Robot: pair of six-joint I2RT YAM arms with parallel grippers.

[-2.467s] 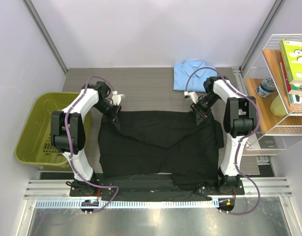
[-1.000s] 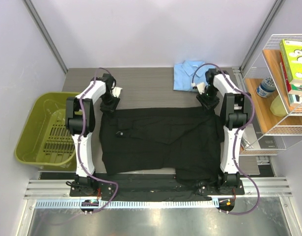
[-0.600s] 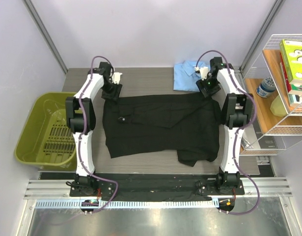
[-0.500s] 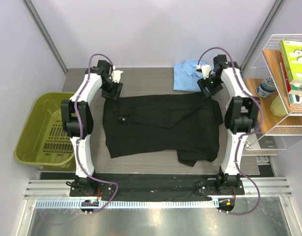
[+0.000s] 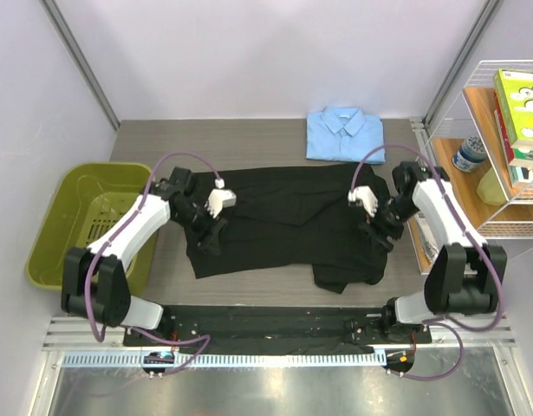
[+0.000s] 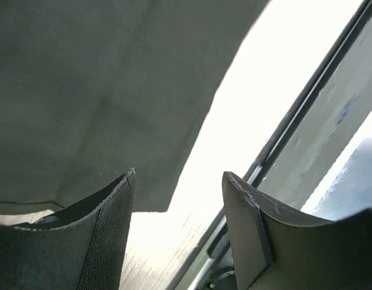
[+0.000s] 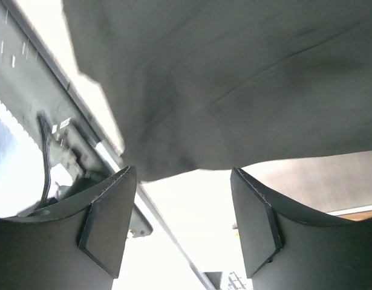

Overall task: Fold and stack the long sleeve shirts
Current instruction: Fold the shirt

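Jaws of my left claw (image 6: pixel 176 181) stand wide apart, gripping nothing, over the left side of the plain black cloth shirt (image 5: pixel 283 217). Jaws of my right claw (image 7: pixel 182 175) are equally spread and grip nothing, over that shirt's right edge. The black shirt lies spread mid-table, its near right corner bunched. The light blue collared button-front shirt (image 5: pixel 344 134) lies folded at the far edge of the grey wooden table (image 5: pixel 249 152), near the black one. Left of the table, the green plastic bin (image 5: pixel 54 225) shows its slotted floor. To the right, the white wire shelf (image 5: pixel 509 238) holds books (image 5: pixel 519 104), a blue-lidded jar (image 5: pixel 467 154) and a pale yellow-green item (image 5: pixel 491 186).
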